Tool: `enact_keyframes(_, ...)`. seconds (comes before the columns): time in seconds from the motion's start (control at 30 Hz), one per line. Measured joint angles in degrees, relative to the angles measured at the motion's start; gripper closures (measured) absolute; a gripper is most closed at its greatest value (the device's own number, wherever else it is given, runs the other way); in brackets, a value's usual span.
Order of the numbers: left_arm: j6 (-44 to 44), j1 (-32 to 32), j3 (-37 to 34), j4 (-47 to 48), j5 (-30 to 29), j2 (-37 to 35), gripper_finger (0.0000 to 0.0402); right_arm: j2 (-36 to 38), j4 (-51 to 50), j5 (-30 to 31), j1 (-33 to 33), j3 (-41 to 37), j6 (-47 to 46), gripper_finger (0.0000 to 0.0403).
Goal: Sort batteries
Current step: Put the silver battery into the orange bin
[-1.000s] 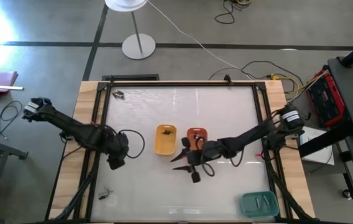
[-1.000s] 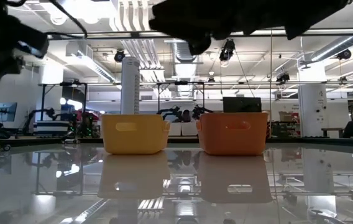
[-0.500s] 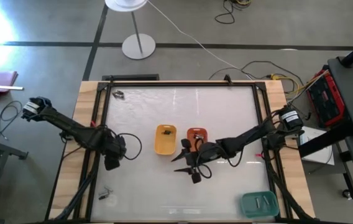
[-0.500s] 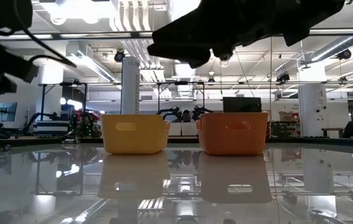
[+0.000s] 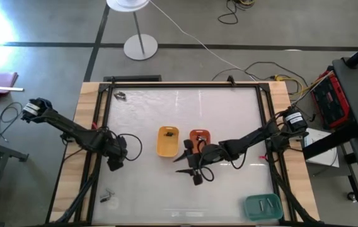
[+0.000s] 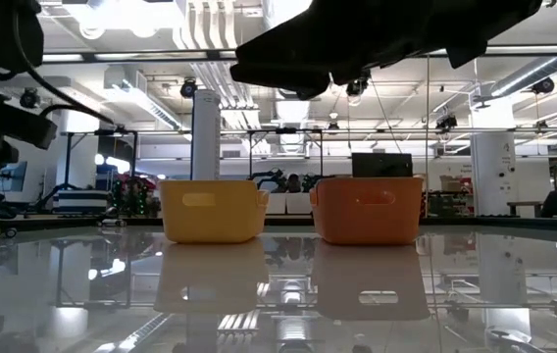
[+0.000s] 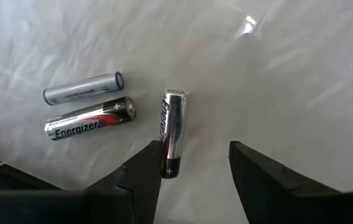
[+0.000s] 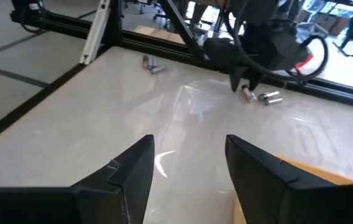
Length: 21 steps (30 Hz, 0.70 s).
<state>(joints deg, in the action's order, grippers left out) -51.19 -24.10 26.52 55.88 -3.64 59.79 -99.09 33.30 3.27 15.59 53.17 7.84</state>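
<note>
Between the spread fingers of the left gripper (image 7: 192, 171), at the table's left side, one silver AA battery (image 7: 172, 132) lies flat on the white table (image 5: 229, 120). Its near end sits against the inner edge of one finger (image 7: 140, 177), and its long axis runs straight out from the open jaws instead of across them. That is the relation the coming grasp turns on: to my eye the wrist needs no turning, as the fingers already close across the cylinder, not along it. Just beside it lie an Energizer battery (image 7: 89, 117) and a plain pale grey battery (image 7: 83, 89), both crosswise to the first and outside the jaws.

The right gripper (image 8: 189, 168) hovers mid-table just on the near side of the trays, its jaws parted and empty, so the left arm is plainly the nearer one.

Farther out, the yellow tray (image 5: 168, 141) and orange tray (image 5: 198, 140) stand side by side at the centre, each with a dark item or two inside (too small to name). The teal tray (image 5: 263, 206) at the near right corner holds a couple of pale batteries. Loose batteries wait at the far left corner (image 5: 120, 96), with more at the near left corner (image 5: 106, 198).
</note>
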Motion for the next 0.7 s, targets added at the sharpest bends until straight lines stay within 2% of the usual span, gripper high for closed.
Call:
enact_keyframes(0.33,0.12,0.04,-2.38,-4.71,1.80,0.20,0.0254,0.02,-0.02,1.40,-0.15,0.00,0.70,0.0211)
enact_keyframes(0.5,-0.49,0.02,-3.96,-9.73,1.62,1.89,0.0314,0.55,-1.74,1.41,-0.15,0.00,2.80,0.0216)
enact_keyframes(0.63,-1.60,0.00,-3.42,-9.95,1.58,3.49,0.0371,3.27,-6.61,1.41,-0.15,0.00,3.14,0.0212)
enact_keyframes(0.7,-1.80,-0.16,-2.48,-9.65,1.09,3.95,0.0378,5.56,-10.45,1.46,-0.15,0.01,3.19,0.0209)
